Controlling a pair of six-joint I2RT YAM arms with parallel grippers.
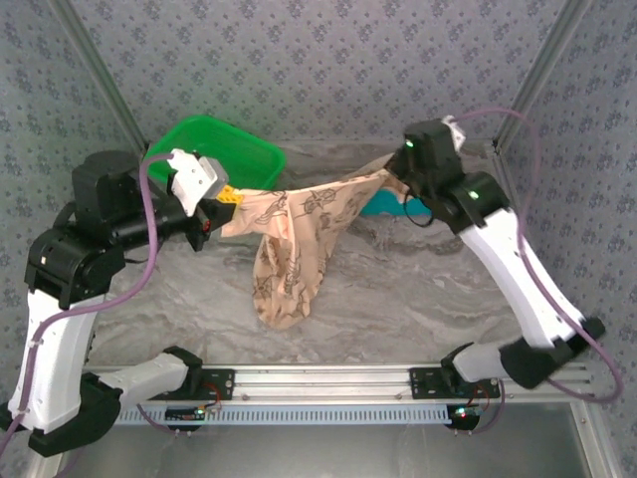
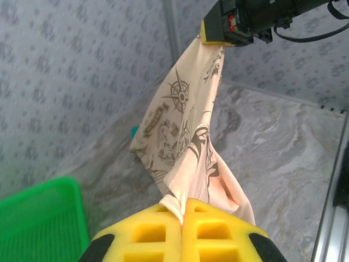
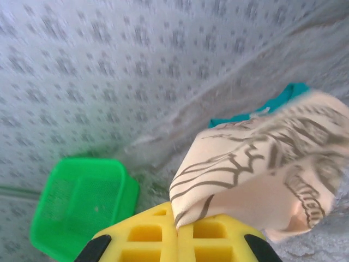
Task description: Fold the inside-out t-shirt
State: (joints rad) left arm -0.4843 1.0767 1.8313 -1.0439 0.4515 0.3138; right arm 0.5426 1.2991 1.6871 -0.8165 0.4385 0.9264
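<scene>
Mid-frame in the top view, lifted off the surface: the inside-out t-shirt [image 1: 299, 239], strung like a hammock between the two claws. Long axis running from left of centre toward the upper right, the right end a little higher. Below that stretched top edge, sagging in a loose pouch toward the lower middle of the frame. Cannot tell whether its lowest tip touches the marbled table [image 1: 398, 299]. Peach cloth, dark brown compass prints showing on the near face.

At the left end, the left gripper [image 1: 227, 197] clamped fully shut on a bunched corner. In the left wrist view, yellow pads [image 2: 152, 234] pressed together at the bottom edge, with a fold of cloth squeezed between them. From there, rising as a twisted band to the upper middle of the frame, into the shut right gripper [image 2: 218, 35].

At the right end, the right gripper [image 1: 398, 171] likewise closed tight on the opposite corner. In the right wrist view, pinched at bottom centre, with the cloth ballooning out toward the right edge of the frame.

Behind the left claw, in the upper left of the top view: a green basket [image 1: 214, 149]. Just beyond the shirt's right end, flat on the table: a teal garment [image 1: 383, 206].
</scene>
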